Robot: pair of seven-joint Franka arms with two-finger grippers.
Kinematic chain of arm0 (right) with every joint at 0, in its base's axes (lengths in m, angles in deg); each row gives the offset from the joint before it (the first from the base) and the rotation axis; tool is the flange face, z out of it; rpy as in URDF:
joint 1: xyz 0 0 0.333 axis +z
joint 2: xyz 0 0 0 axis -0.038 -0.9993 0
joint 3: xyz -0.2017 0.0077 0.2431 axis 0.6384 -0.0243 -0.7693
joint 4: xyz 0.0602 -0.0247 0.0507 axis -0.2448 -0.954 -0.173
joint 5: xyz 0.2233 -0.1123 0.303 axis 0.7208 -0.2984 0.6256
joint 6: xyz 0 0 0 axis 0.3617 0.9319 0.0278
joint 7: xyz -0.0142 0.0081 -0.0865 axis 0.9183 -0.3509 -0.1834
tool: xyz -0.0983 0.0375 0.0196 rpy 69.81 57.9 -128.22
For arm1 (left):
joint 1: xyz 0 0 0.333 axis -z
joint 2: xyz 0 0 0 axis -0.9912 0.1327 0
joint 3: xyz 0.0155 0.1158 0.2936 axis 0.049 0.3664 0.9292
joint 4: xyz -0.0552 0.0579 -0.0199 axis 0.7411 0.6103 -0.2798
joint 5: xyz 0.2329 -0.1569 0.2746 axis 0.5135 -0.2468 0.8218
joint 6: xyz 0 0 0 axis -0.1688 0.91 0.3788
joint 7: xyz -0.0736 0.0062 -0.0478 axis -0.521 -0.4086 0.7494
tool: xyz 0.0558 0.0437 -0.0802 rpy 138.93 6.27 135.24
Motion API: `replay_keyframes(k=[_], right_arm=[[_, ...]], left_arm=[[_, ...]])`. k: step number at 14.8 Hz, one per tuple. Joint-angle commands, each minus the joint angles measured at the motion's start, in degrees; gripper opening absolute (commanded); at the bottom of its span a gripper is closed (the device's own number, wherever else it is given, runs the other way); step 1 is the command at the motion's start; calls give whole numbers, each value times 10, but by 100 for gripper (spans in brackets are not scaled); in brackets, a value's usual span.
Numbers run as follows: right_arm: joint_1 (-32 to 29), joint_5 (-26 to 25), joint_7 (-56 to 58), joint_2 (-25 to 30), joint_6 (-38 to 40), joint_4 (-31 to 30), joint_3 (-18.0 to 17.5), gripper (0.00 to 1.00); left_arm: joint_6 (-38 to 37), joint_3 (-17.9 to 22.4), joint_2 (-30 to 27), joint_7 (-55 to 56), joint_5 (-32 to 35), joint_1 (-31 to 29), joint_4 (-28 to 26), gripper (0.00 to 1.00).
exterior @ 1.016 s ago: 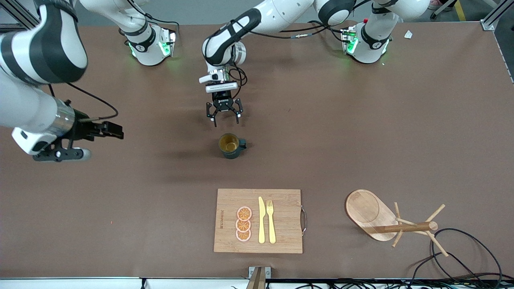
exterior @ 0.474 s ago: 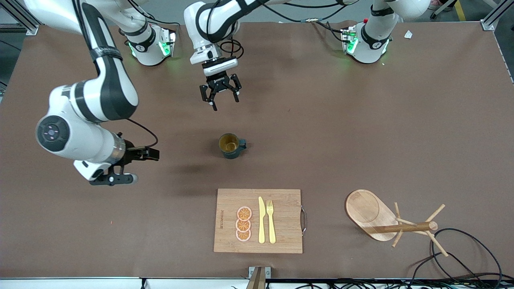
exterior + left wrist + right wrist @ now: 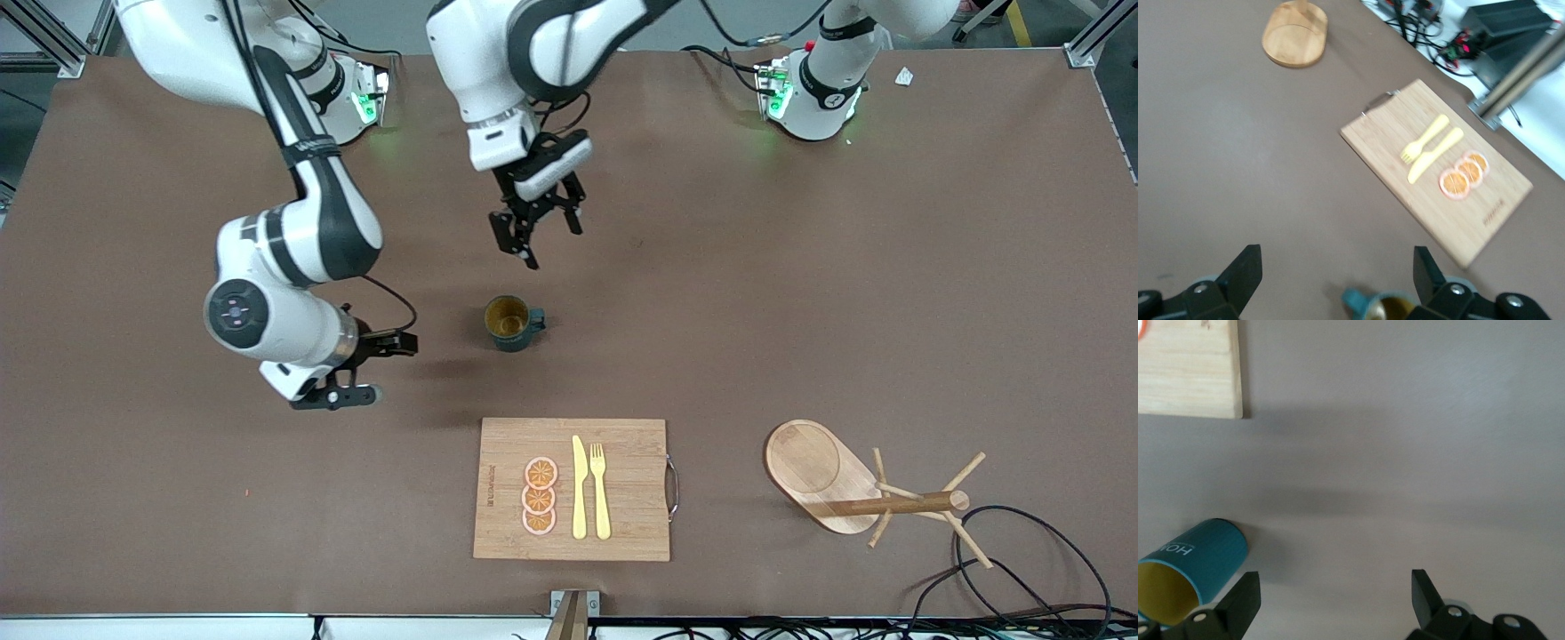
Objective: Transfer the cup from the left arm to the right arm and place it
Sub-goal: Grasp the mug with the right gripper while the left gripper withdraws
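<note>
- Cup [image 3: 510, 323] — upright on the bare table [image 3: 845, 293], mid-table, handle turned toward the left arm's end; golden inside visible. Nothing touches it. It also shows at the edge of both wrist views [image 3: 1386, 307] [image 3: 1188, 572].
- Left gripper [image 3: 539, 228] — in the air over the table, above a spot just farther from the front camera than the cup; fingers [image 3: 1238, 275] spread wide, holding nothing.
- Right gripper [image 3: 384, 366] — well above the table beside the cup, toward the right arm's end, pointing almost straight down; fingers [image 3: 1239, 599] spread wide — empty.
- Board [image 3: 622, 444] — nearer the front camera than the cup, well apart from it; carries three orange slices [image 3: 539, 496], a yellow knife [image 3: 579, 487] and a yellow fork [image 3: 600, 491] side by side.
- Wooden rack [image 3: 853, 484] — oval base with pegs, beside the board toward the left arm's end.
</note>
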Motion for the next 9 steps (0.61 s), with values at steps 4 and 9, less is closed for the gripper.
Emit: replay_keyframes(k=[4, 9], right_arm=[[94, 12, -113, 13, -98, -69, 4, 100], [137, 12, -149, 13, -159, -112, 4, 100]], left_arm=[[2, -7, -63, -171, -93, -149, -22, 100], [3, -7, -80, -358, -155, -261, -9, 100]])
